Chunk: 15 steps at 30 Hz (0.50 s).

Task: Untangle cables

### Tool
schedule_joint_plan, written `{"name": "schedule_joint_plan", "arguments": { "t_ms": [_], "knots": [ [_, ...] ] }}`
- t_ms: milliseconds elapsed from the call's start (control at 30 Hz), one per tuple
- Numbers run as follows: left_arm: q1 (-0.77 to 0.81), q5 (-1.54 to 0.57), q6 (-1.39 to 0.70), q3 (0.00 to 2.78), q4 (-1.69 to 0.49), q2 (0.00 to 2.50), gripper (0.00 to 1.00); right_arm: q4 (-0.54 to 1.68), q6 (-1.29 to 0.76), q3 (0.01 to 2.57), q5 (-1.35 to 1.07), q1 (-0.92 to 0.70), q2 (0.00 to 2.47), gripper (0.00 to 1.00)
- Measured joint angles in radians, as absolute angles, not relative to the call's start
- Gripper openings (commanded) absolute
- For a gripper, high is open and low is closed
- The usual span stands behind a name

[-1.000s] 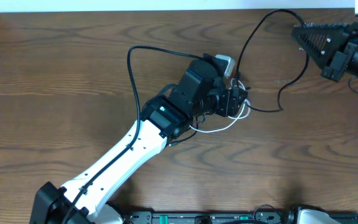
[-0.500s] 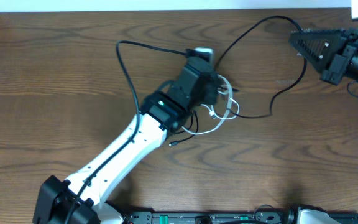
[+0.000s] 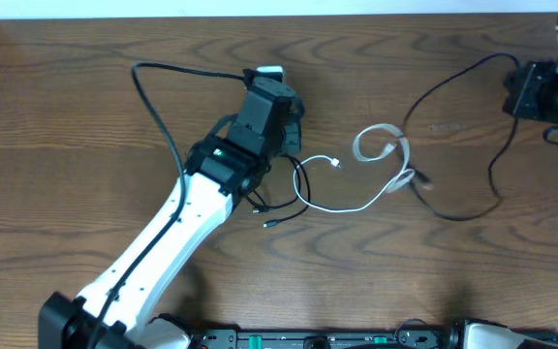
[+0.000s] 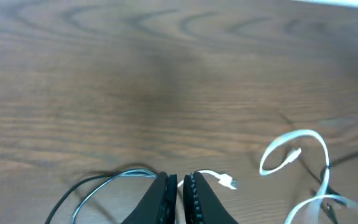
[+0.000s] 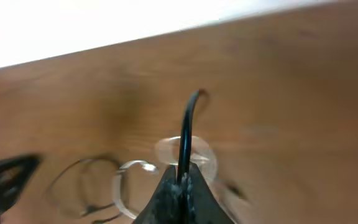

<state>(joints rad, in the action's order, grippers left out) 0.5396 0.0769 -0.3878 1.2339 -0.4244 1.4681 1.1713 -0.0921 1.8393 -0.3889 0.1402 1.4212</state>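
Note:
The cables lie spread across the middle of the table. A white cable (image 3: pixel 361 206) curls into a small loop (image 3: pixel 376 143) and ends in a plug (image 3: pixel 335 163) (image 4: pixel 228 182). My left gripper (image 4: pixel 180 180) (image 3: pixel 289 136) is shut, with the white cable lying on the table below its tips. A thin black cable (image 4: pixel 104 182) (image 3: pixel 298 184) loops right beside the left finger. Far right, my right gripper (image 5: pixel 182 180) (image 3: pixel 523 92) is shut on a long black cable (image 5: pixel 185 134) (image 3: pixel 458 216) that sags down to the table near the white loop.
The left arm's thick black wire (image 3: pixel 163 126) arches over the table at upper left. A loose black plug end (image 3: pixel 272 222) lies below the left gripper. The table's far edge (image 3: pixel 260 14) meets a white wall, and the robot base (image 3: pixel 356 339) runs along the front.
The left gripper closed and pulled left, leaving the white cable's plug end and a black loop on the table. The right gripper drew right with its black cable. The bundle has spread apart.

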Motion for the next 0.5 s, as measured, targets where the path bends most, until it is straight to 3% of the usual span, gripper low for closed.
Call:
{"name": "schedule_joint_plan", "arguments": {
  "t_ms": [267, 367, 500],
  "knots": [
    [0.540, -0.112, -0.385, 1.234, -0.421, 1.456, 0.24, 1.045, 0.233, 1.839, -1.198, 0.136, 1.430, 0.01],
    [0.540, -0.165, -0.384, 1.234, -0.422, 1.456, 0.26, 0.992, 0.238, 1.839, -1.313, 0.136, 1.430, 0.01],
    [0.540, -0.200, -0.384, 1.234, -0.423, 1.456, 0.27, 0.989, 0.200, 1.839, -1.290, 0.136, 1.430, 0.01]
  ]
}}
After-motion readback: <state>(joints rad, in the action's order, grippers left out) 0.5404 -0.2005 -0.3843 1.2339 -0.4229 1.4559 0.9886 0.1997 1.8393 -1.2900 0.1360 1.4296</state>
